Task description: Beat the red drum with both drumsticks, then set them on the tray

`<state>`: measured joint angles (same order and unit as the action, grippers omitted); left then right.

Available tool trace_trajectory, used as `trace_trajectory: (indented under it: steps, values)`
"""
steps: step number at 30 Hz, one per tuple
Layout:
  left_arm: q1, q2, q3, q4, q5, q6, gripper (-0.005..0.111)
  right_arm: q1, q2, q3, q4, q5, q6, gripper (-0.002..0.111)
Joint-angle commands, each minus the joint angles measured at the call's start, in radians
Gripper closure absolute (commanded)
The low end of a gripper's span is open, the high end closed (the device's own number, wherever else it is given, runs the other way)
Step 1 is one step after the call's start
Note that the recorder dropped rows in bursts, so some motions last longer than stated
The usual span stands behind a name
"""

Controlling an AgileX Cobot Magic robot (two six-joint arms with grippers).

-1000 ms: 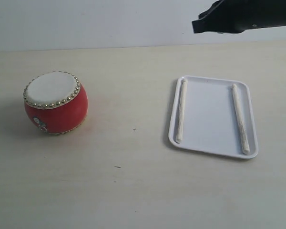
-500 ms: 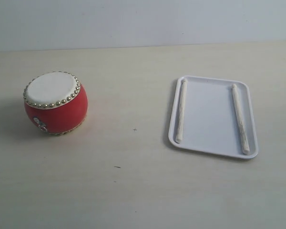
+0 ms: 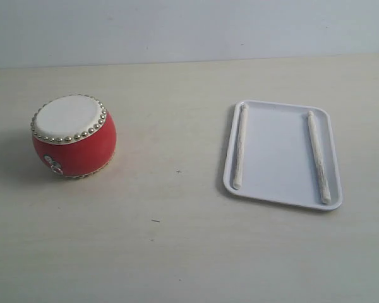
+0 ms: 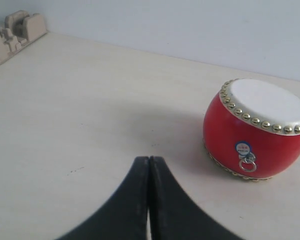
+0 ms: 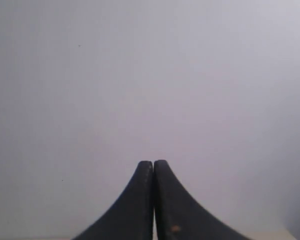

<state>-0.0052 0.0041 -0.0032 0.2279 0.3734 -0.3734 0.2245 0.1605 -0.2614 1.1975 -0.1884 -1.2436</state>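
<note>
Both drumsticks lie in the tray, one along each long side, apart from each other and held by nothing. The put-down step therefore looks done. Whether the drum has been beaten cannot be told from the pictures. If it has, nothing seems left to do.

The left jaws are pressed together and empty. The drum stands upright on the desk ahead of them, near but not touching. The right jaws are also pressed together and empty, facing a blank grey surface with nothing of the task ahead of them. The tray shows in neither wrist view, so it lies away from both pairs of jaws.

A second ago a dark arm reached into the far right corner of the exterior view. It is now gone. Drum, tray and sticks have not moved.
</note>
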Motion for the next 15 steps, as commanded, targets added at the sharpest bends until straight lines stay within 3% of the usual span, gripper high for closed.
trace_trajectory:
  steps: [1, 6, 9, 15]
  values:
    - [-0.006, -0.004, 0.003, 0.0, 0.001, -0.001, 0.107, -0.051, -0.038, 0.054, -0.572, 0.006, 0.541, 0.108]
    - [-0.006, -0.004, 0.003, 0.0, 0.001, -0.001, 0.107, -0.169, -0.096, 0.081, -0.772, 0.104, 0.745, 0.108]
    - [-0.006, -0.004, 0.003, 0.0, 0.001, -0.001, 0.107, -0.221, -0.153, 0.083, -0.984, 0.24, 0.88, 0.108]
    - [-0.006, -0.004, 0.003, 0.0, -0.001, -0.001, 0.107, -0.236, -0.16, 0.085, -1.407, 0.461, 1.396, 0.108]
